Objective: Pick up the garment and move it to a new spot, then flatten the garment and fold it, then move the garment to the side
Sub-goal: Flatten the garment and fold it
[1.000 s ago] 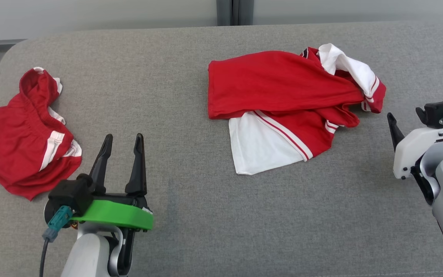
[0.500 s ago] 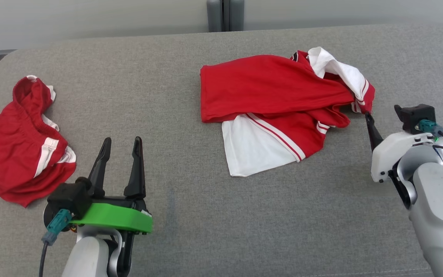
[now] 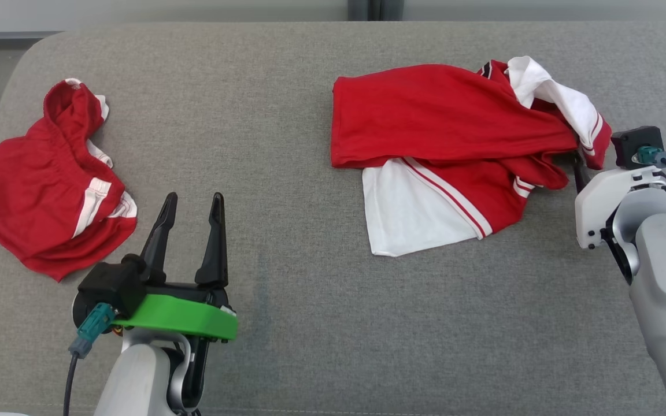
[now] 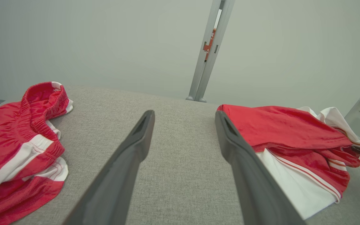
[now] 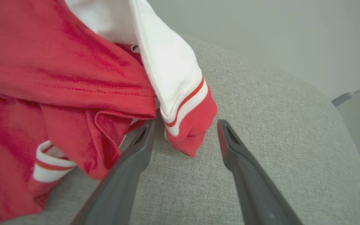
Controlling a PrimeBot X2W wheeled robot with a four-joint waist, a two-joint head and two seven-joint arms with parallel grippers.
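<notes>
Garment [image 3: 443, 115], right edge of grey pad [image 3: 263, 86]: soft, limp, light. Pinch red cuff [image 5: 195, 136]; your right hand [image 5: 186, 124] gapes wide at it.

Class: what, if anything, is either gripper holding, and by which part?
Nothing is held. The left gripper is open over bare cushion; the right gripper, open, straddles the red sleeve cuff of the shirt, unclamped.

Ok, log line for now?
phase: pre-grasp | right gripper: open at shirt cuff | left gripper: open, empty | shorts: left, untouched
</notes>
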